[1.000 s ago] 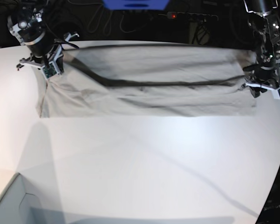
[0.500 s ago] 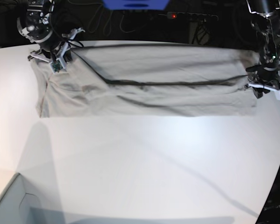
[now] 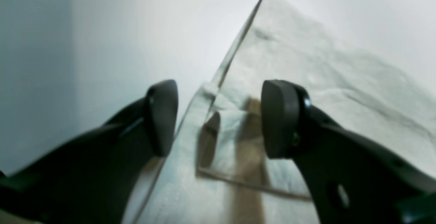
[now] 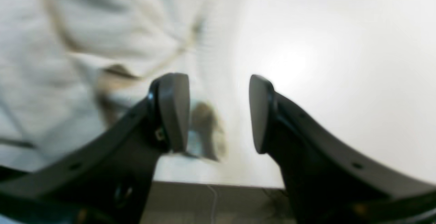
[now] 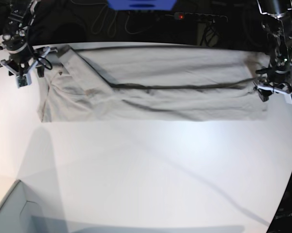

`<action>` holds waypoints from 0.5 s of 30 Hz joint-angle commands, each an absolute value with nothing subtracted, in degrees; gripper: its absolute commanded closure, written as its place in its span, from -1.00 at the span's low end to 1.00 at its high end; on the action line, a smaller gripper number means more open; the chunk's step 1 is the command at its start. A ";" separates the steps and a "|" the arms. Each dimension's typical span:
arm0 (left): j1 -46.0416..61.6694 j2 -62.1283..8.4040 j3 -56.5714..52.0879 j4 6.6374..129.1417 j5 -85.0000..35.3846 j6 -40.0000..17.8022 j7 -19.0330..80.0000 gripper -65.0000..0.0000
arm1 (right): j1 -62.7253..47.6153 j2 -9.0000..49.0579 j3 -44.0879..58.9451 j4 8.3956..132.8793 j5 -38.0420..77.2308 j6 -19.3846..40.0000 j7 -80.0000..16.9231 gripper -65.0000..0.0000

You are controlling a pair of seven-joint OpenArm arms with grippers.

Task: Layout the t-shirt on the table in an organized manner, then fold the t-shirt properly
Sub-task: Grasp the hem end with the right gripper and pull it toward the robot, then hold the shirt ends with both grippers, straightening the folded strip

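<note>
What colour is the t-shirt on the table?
The t-shirt is a plain light grey-beige, seen best in the base view.

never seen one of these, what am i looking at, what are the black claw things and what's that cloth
This is a robot with two arms working at a white table. The wide picture looks at the table from outside the robot. The other two come from small cameras mounted on the wrists, so each shows its own black jaws up close. The cloth is a light beige t-shirt, folded into a long band across the far side of the table. The left gripper hangs over one end of the shirt, its jaws apart with nothing between them. The right gripper is also open and empty, beside the shirt's other end. A grey box corner shows near the bottom.
</note>
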State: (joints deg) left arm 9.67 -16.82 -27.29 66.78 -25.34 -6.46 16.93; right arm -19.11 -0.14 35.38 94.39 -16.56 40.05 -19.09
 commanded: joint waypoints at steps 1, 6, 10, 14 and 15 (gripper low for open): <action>9.27 -17.71 -27.65 67.82 -25.63 -6.64 15.69 -0.17 | -19.65 0.04 35.47 96.13 -15.96 40.00 -18.15 0.12; 9.27 -17.71 -27.65 68.97 -25.71 -6.73 15.69 -0.17 | -21.41 -3.74 33.19 100.35 -15.87 40.00 -18.15 0.11; 9.71 -17.71 -27.65 71.60 -25.71 -6.64 15.96 -0.17 | -23.16 -6.90 28.62 102.99 -15.96 40.00 -18.15 0.11; 9.80 -17.71 -27.65 72.66 -25.71 -6.46 16.04 -0.27 | -23.78 -8.04 23.87 101.85 -16.13 40.00 -18.15 0.10; 9.89 -17.71 -27.65 72.48 -25.71 -6.46 16.04 -0.34 | -23.78 -8.04 23.08 100.79 -16.13 40.00 -18.15 0.10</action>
